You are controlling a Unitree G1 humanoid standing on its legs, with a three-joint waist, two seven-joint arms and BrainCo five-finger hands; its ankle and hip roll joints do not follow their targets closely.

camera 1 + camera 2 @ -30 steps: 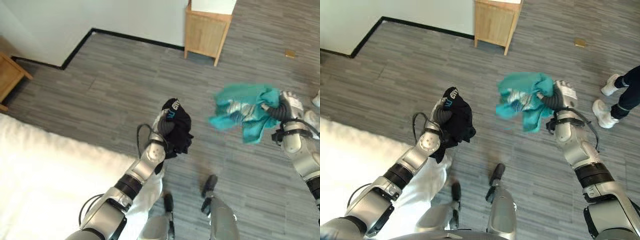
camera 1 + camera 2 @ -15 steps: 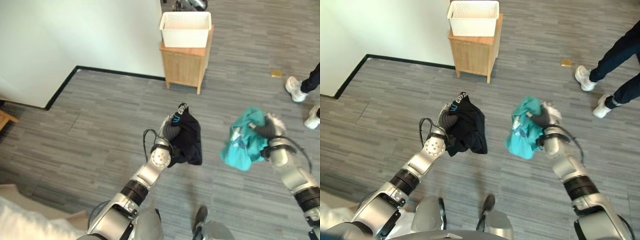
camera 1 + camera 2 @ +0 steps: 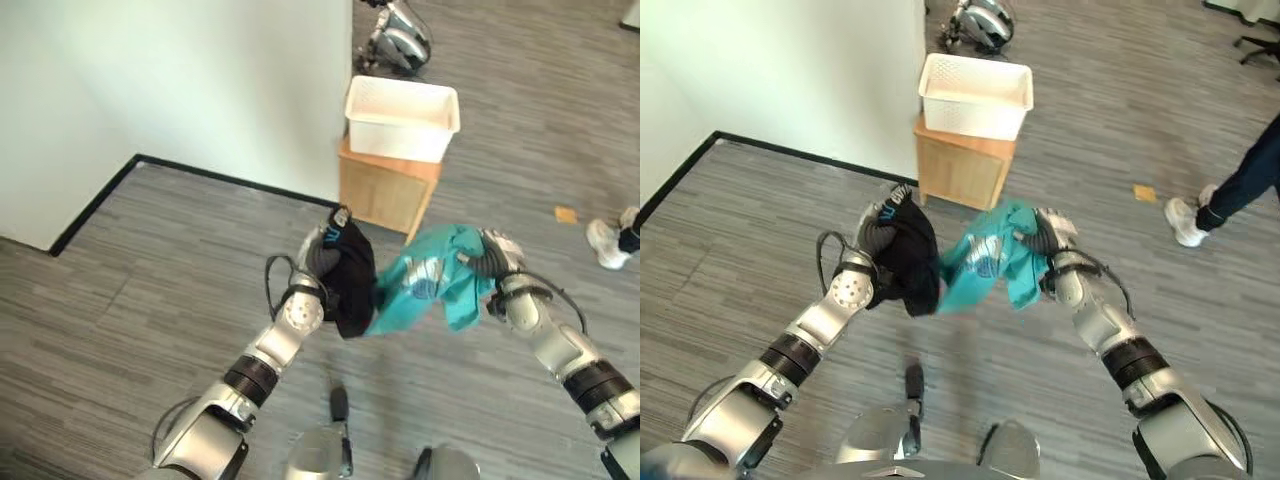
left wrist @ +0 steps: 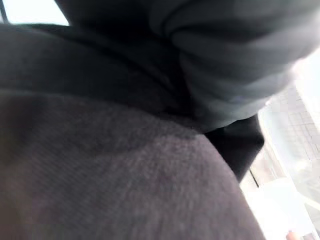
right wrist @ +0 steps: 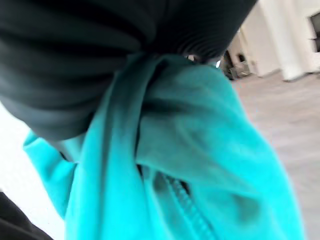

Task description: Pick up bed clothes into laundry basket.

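My left hand [image 3: 318, 250] is shut on a black garment [image 3: 352, 283] that hangs bunched in front of me. My right hand [image 3: 492, 258] is shut on a teal garment [image 3: 425, 288], which swings left and touches the black one. The white laundry basket [image 3: 402, 105] stands on a small wooden cabinet [image 3: 386, 192] just beyond both hands. In the left wrist view the black cloth [image 4: 115, 170] lies right against the camera. In the right wrist view the teal cloth [image 5: 190, 165] hangs from under the hand's dark cover.
A pale wall [image 3: 170, 80] with a black skirting edge runs along the left, ending beside the cabinet. A person's shoe [image 3: 605, 240] and dark trouser leg [image 3: 1240, 175] show at the right. A small tan scrap [image 3: 565, 214] lies on the grey plank floor.
The camera has swung toward the basket and cabinet, which now sit closer. The bed has left view. The teal garment has swung left against the black one.
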